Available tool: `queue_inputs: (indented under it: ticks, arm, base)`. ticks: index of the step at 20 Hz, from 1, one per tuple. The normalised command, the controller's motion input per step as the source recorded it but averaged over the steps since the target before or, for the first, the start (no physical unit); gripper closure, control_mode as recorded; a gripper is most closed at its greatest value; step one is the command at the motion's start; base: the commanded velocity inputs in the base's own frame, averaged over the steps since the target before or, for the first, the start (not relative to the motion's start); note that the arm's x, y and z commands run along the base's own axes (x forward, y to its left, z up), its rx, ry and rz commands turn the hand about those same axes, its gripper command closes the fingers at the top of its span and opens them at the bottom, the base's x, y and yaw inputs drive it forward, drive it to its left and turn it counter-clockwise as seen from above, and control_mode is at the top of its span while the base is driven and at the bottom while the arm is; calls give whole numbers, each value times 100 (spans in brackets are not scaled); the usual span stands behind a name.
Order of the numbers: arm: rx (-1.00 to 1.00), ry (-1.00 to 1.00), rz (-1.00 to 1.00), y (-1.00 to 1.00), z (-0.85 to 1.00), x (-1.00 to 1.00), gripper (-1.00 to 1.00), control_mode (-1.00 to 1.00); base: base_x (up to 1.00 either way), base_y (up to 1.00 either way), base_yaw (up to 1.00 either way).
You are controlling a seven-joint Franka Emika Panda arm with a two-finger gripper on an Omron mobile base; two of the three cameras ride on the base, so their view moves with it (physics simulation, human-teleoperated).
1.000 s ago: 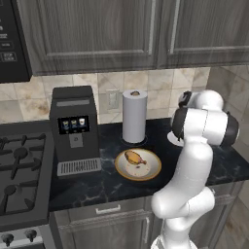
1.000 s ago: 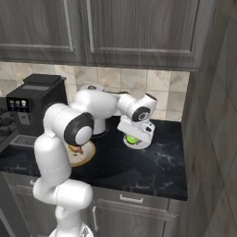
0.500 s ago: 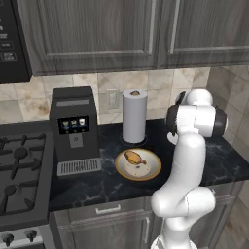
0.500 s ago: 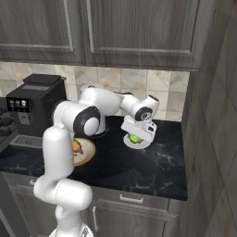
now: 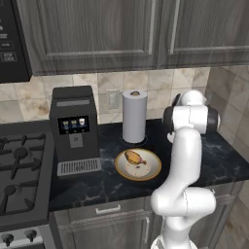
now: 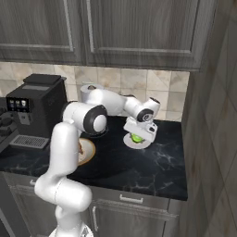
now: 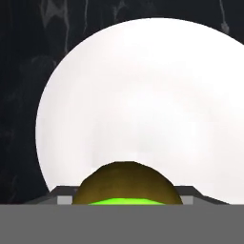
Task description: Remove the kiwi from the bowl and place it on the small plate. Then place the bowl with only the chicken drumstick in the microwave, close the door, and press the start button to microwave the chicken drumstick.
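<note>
i have the arm reached out over the right end of the dark marble counter (image 6: 152, 171), with the gripper (image 6: 137, 137) pointed down over the small white plate (image 6: 139, 144) near the tiled back wall. in the right base view the kiwi (image 6: 136, 137) sits as a lime-green spot between the fingers, low over the plate; i cannot tell whether it touches the plate. in the hand view the kiwi (image 7: 127, 188) is at the bottom edge, brown skin on top and a green strip below, with the white plate (image 7: 143, 95) spread out behind it and black counter at the corners. the jaws read as closed on the kiwi, though the finger pads themselves are too small to make out. the bowl (image 5: 138, 164), cream inside with a golden-tan rim, rests on the counter well apart from the plate, in front of the paper towel roll (image 5: 134, 115) and to the right of the black coffee machine (image 5: 75, 130). the chicken drumstick (image 5: 134, 157) lies in the bowl's back left part. a corner of the microwave (image 5: 10, 41) hangs at upper left, above the gas stove (image 5: 19, 172). grey cabinet doors (image 5: 97, 34) run along the top.
</note>
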Motion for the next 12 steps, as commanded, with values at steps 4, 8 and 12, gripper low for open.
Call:
queue_inputs:
  ticks: [4, 8, 12]
  arm:
    - [0, 0, 0, -9, -15, 4, 100, -100]
    - [0, 0, 0, -2, -20, 14, -100, -100]
    - [0, 0, 0, 0, -8, 10, -100, -100]
  base:
    - [0, 0, 0]
    - [0, 0, 0]
    - [0, 0, 0]
